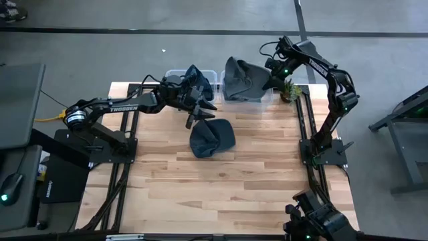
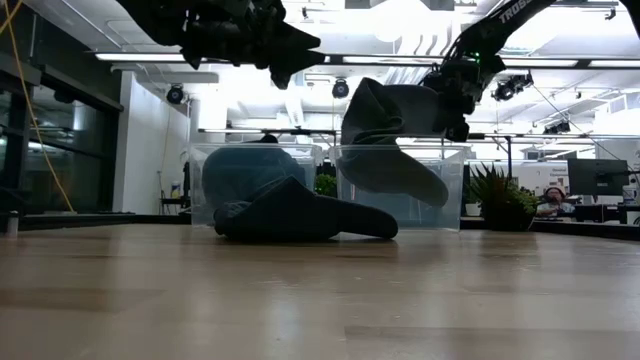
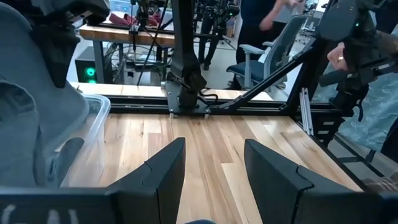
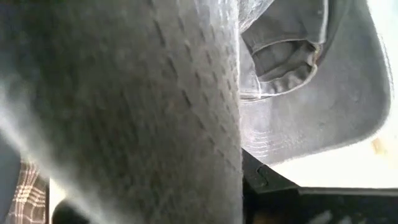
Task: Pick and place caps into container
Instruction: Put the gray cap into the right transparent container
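Observation:
A dark slate-blue cap (image 1: 212, 137) lies crumpled on the table (image 1: 227, 181), seen in the low view as a flat heap (image 2: 300, 215). Two clear bins stand at the far edge. The left bin (image 1: 175, 75) holds another dark blue cap (image 1: 197, 79). My right gripper (image 1: 271, 82) is shut on a grey cap (image 1: 242, 77) over the right bin (image 1: 249, 102). My left gripper (image 1: 202, 112) is open and hovers above the table between the left bin and the lying cap, touching nothing; its two fingers (image 3: 158, 177) stand apart in the wrist view. My right gripper (image 2: 452, 105) holds the grey cap by its edge (image 2: 425, 100) on the side toward the table's right. The cap (image 2: 385, 145) hangs slack below and to the left of the fingers, its lower part down between the right bin's walls (image 2: 345, 190). Fabric (image 4: 124, 112) fills the wrist view and hides one of the fingers.
A small green plant (image 1: 291, 90) stands at the table's far right corner beside the right bin. The near half of the wooden table (image 1: 227, 201) carries no objects. People and chairs show in the room beyond the table (image 3: 267, 37).

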Action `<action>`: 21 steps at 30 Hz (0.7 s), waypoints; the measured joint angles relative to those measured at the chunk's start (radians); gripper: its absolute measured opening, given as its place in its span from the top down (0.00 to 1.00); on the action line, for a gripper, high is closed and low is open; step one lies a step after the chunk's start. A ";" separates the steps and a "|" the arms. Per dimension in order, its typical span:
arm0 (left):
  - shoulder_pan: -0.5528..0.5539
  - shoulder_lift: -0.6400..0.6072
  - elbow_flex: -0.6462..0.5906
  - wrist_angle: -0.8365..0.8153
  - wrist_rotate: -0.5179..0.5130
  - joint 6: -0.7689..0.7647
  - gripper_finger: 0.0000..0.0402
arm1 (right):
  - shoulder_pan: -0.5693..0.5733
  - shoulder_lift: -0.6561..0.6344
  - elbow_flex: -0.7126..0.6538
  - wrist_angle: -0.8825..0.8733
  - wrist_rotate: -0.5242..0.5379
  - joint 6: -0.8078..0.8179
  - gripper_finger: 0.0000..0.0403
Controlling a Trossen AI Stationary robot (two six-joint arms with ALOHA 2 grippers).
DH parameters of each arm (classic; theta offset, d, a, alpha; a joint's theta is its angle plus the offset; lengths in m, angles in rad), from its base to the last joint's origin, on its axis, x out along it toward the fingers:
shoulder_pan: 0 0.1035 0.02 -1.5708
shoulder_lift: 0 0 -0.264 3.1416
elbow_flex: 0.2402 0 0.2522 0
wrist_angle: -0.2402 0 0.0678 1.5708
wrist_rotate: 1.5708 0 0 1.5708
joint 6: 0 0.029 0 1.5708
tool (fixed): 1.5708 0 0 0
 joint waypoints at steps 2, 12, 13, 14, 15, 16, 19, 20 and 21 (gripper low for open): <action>0.000 0.000 0.000 0.001 0.000 -0.006 0.60 | 0.010 0.008 0.000 0.004 -0.001 -0.001 0.99; 0.000 0.000 0.000 0.000 0.000 -0.012 0.60 | 0.022 0.032 0.000 0.018 0.066 0.018 0.98; 0.000 0.000 0.000 0.000 0.000 -0.012 0.60 | 0.022 0.032 0.000 0.018 0.076 0.021 0.97; 0.000 0.000 0.000 0.000 0.000 -0.012 0.60 | 0.023 0.032 0.000 0.018 0.085 0.022 0.95; 0.000 0.000 0.000 0.000 0.000 -0.012 0.60 | 0.026 0.032 0.000 0.018 0.099 0.022 0.94; 0.000 0.000 0.000 0.000 0.000 -0.012 0.60 | 0.029 0.032 0.000 0.019 0.115 0.023 0.93; 0.000 0.000 0.000 0.000 0.000 -0.012 0.60 | 0.039 0.032 0.000 0.020 0.138 0.029 0.91; 0.000 0.000 0.000 0.000 0.000 -0.012 0.60 | 0.044 0.032 0.000 0.021 0.143 0.030 0.91; 0.000 0.000 0.000 0.000 0.000 -0.012 0.60 | 0.048 0.032 0.000 0.022 0.147 0.031 0.90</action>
